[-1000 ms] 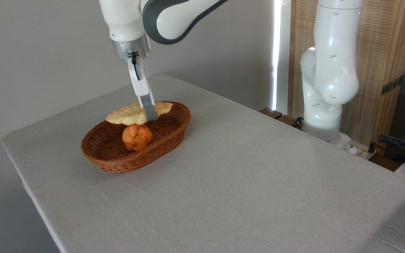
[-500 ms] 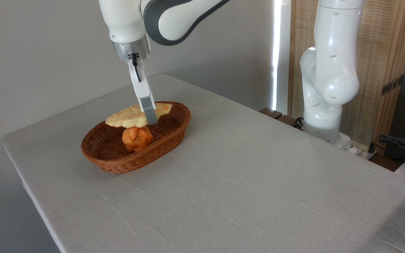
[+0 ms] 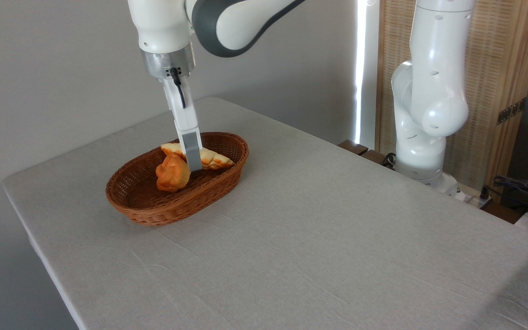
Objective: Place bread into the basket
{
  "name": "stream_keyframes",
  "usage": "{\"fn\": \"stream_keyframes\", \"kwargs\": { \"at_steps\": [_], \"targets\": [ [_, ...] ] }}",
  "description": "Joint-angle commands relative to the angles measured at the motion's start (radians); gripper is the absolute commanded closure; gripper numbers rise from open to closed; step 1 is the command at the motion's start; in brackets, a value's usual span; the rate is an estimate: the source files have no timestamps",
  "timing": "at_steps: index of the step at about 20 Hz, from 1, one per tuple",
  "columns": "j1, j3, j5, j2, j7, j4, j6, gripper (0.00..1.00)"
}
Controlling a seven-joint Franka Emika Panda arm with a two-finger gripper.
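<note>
The pale-yellow braided bread [image 3: 214, 159] lies tilted inside the reddish-brown wicker basket [image 3: 227, 172], its right end low near the basket's right wall and its left end propped up behind the orange bun [image 3: 171, 173]. My gripper [image 3: 193, 165] reaches down into the basket from above. Its near grey finger [image 3: 192, 151] stands in front of the bread's middle and hides it. The far finger is hidden. The bread rests on the basket and the bun rather than hanging from the fingers, so the gripper reads as open.
The small round orange knotted bun leans to the left in the basket's middle. The arm's white base [image 3: 422, 151] stands at the table's far right edge, with cables [image 3: 520, 188] beyond. The basket sits near the table's far left corner.
The bread, held level above the basket before, has dropped and swung round, and now lies in the basket. The bun has tipped left. The near finger has shifted slightly toward the camera.
</note>
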Motion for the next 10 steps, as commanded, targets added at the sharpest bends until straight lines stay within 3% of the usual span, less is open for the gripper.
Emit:
{"fn": "stream_keyframes", "kwargs": {
  "at_steps": [1,3,5,10],
  "targets": [
    [-0.002,0.134,-0.008,-0.007,-0.008,0.030,-0.018,0.00],
    [-0.002,0.181,-0.002,-0.002,-0.010,0.033,-0.010,0.00],
    [-0.002,0.218,0.050,0.004,-0.014,0.033,-0.004,0.00],
    [-0.001,0.221,0.147,0.026,-0.056,0.049,-0.002,0.00]
  ]
}}
